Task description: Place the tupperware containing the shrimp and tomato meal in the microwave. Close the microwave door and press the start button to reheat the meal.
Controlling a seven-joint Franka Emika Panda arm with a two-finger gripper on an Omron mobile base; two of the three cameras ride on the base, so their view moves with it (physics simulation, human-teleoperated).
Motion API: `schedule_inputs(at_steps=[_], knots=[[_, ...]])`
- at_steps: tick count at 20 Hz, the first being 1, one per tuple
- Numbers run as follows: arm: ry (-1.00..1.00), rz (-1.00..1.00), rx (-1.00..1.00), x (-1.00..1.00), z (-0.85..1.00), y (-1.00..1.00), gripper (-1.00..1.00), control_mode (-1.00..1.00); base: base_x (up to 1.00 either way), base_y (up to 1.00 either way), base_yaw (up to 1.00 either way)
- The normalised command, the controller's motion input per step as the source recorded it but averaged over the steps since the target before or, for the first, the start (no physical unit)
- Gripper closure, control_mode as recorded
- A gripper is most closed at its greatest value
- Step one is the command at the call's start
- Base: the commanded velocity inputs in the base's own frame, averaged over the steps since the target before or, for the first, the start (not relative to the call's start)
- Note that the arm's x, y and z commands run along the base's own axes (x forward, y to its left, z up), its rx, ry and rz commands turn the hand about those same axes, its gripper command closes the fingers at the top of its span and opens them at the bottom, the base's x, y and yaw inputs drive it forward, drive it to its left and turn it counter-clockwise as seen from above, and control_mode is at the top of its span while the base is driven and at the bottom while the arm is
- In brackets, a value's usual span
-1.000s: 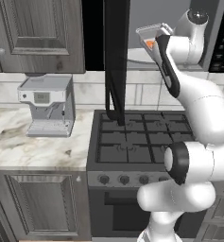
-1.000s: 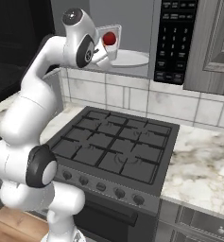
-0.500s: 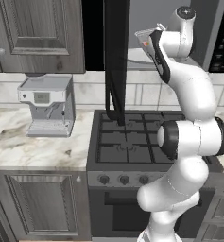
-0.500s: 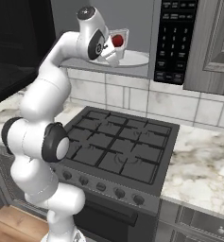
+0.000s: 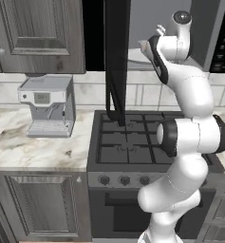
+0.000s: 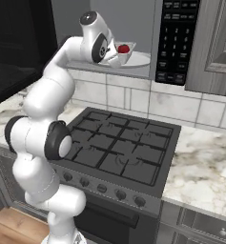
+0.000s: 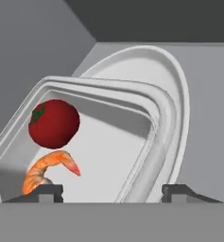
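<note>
step: placing tupperware (image 7: 104, 142) on microwave (image 6: 176, 43) plate (image 7: 175, 80) | gripper (image 7: 112, 191): spreading wide, rim between tips, not pinching | next: backing out, swinging door (image 5: 116, 61) shut

A black gas stove (image 5: 133, 140) sat between marble counters (image 5: 33, 147). At nine o'clock of it stood a silver coffee machine (image 5: 46, 105). Grey panelled cabinets (image 5: 35, 35) hung at twelve o'clock, over a pale tiled backsplash (image 6: 148, 102).
</note>
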Motion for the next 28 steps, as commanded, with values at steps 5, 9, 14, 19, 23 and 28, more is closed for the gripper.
schedule_inputs(at_steps=[5, 9, 14, 19, 23, 28], knots=[[-0.25, -0.04, 0.00, -0.58, 0.00, -0.03, -1.00, -1.00, 0.00, 0.00, 0.00], [-0.14, 0.00, 0.00, -1.00, 0.02, 0.00, -1.00, -1.00, 0.00, 0.00, 0.00], [0.00, 0.03, -0.04, -1.00, 0.25, 0.01, -1.00, -1.00, 0.00, 0.00, 0.00], [0.02, 0.21, -0.28, -1.00, 0.37, 0.09, -1.00, -1.00, 0.00, 0.00, 0.00], [0.04, 0.36, -0.55, -1.00, 0.39, 0.39, -1.00, -1.00, 0.00, 0.00, 0.00], [-0.02, 0.31, -0.56, -1.00, 0.20, 0.38, -1.00, -1.00, 0.00, 0.00, 0.00]])
